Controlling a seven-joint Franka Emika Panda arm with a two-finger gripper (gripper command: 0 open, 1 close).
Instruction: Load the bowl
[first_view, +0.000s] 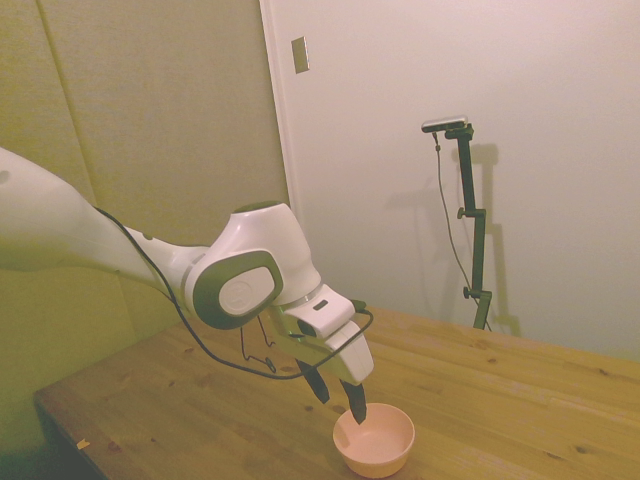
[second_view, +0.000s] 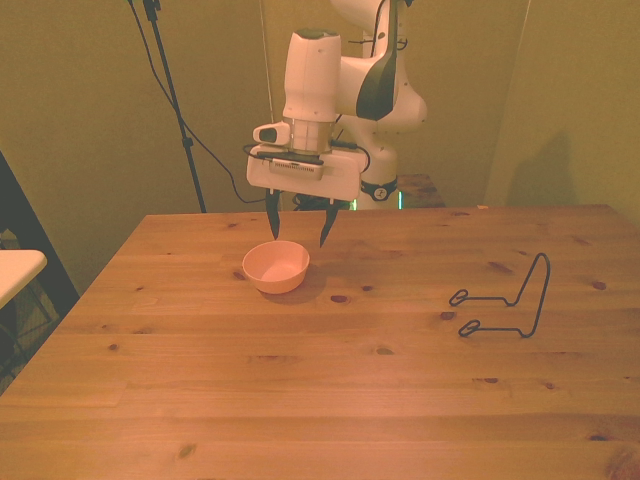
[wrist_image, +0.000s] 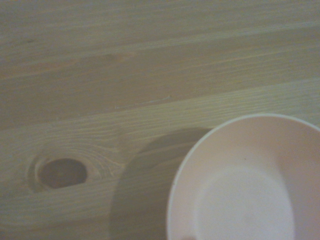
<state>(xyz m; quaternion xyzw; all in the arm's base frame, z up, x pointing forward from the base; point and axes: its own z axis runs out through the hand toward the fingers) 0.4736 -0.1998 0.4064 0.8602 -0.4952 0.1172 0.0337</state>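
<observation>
The pale-pink bowl stands upright and empty on the wooden table, toward the front view's left. My gripper hangs open just above its far rim, fingers pointing down and nothing between them. In the side view the gripper straddles the rim of the bowl, with one dark fingertip at the rim's edge and the other outside it. The wrist view shows part of the bowl, its inside bare, beside a dark knot in the wood.
A black wire rack stands on the table at the front view's right, well away from the bowl. A pale surface edge juts in at the far left of the front view.
</observation>
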